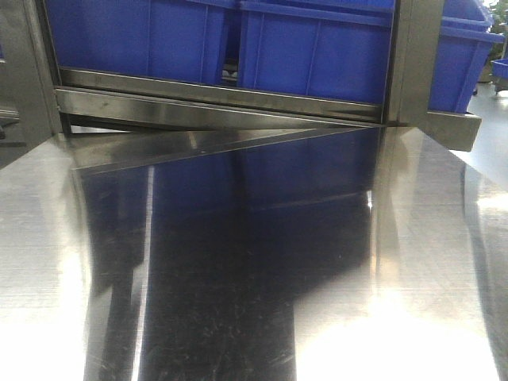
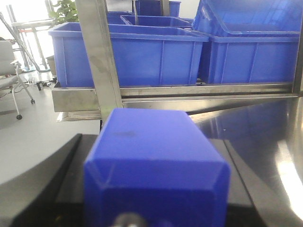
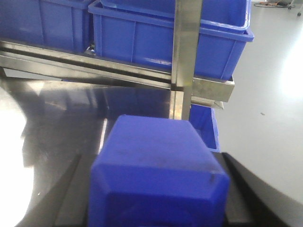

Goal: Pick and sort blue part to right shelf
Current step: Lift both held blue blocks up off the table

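Polished steel tabletop [image 1: 238,278] ran up to grey steel rack shelf [image 1: 214,107] holding ribbed blue plastic bins [image 1: 317,48]. Left wrist: blue rectangular plastic gripper housing sat between left gripper [image 2: 154,139] jaws, shelf ahead; grip unclear. Right wrist: second blue gripper housing [image 3: 156,179] between right gripper [image 3: 151,156] jaws, closure unclear.

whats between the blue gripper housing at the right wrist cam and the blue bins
Right wrist view: bare shiny steel tabletop, then the grey steel rack's front rail and upright post, before the ribbed blue plastic bins.

Black slanted claw fingers [image 2: 61,189] flanking a bevel-edged blue housing [image 2: 156,161] on each wrist.
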Available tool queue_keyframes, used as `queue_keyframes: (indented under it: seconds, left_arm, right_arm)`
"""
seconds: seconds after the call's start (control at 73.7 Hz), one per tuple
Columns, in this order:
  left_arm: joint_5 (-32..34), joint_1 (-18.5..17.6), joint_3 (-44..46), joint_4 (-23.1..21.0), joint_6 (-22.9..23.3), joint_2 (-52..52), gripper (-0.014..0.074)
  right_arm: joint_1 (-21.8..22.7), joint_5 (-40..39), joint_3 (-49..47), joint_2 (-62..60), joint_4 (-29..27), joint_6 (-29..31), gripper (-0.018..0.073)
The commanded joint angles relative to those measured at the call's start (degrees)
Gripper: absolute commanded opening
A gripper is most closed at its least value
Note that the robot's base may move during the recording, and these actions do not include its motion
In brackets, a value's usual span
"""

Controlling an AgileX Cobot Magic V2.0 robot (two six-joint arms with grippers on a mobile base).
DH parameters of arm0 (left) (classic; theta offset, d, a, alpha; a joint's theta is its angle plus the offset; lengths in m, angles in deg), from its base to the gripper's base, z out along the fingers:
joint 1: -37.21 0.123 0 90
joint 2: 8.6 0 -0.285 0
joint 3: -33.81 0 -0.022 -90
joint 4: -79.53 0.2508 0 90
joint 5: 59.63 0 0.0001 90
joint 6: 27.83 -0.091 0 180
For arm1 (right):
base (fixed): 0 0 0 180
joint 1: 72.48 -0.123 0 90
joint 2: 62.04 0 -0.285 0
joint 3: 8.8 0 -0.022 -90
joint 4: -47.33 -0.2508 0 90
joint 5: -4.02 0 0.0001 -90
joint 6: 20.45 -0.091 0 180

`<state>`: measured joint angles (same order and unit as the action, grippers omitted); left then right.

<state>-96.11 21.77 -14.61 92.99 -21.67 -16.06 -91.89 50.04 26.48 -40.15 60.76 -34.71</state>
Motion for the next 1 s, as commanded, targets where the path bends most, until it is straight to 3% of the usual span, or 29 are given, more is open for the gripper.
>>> queue_keyframes:
  seconds: [0.0,0.991]
  left_arm:
    - [4.5,-0.2,1.6,0.5,0.0,1.2,0.0270]
    - [4.5,-0.2,1.6,0.5,0.0,1.2,0.0270]
  right_arm:
    - [0.1,-4.4,-1.5,0.6,1.6,0.8,0.0209]
    - [0.1,-3.9,-1.5,0.6,1.6,0.8,0.0209]
